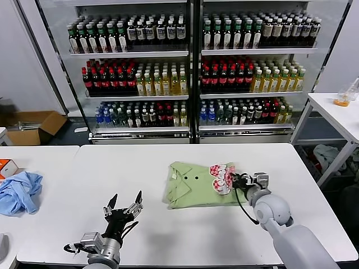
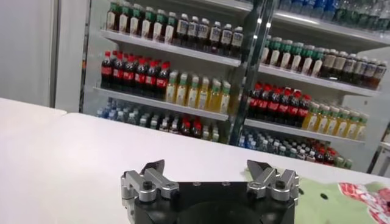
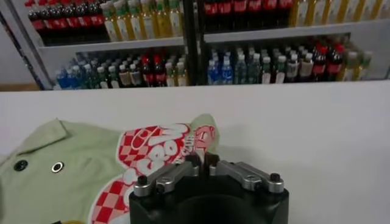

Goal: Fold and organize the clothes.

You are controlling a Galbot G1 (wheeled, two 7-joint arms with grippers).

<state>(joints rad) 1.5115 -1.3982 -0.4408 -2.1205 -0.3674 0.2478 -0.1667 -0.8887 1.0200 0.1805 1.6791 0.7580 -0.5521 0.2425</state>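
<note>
The light green polo shirt [image 1: 190, 189] lies partly folded on the white table [image 1: 168, 235], right of centre, collar and buttons to the left, red-and-white graphic [image 1: 222, 176] at its right edge. My right gripper [image 1: 235, 180] is at that right edge, shut on the fabric by the graphic; the right wrist view shows its fingertips [image 3: 202, 158] pinching the shirt [image 3: 73, 173]. My left gripper [image 1: 124, 203] is open and empty above the table's front left, well clear of the shirt. The left wrist view shows its spread jaws [image 2: 207, 165] and a bit of the shirt [image 2: 329, 198] far off.
A light blue garment [image 1: 19, 191] and an orange box [image 1: 7, 167] lie on the adjoining table at far left. Glass-door drink coolers [image 1: 190, 73] stand behind. A second white table [image 1: 336, 112] is at back right, a cardboard box [image 1: 33, 126] on the floor at left.
</note>
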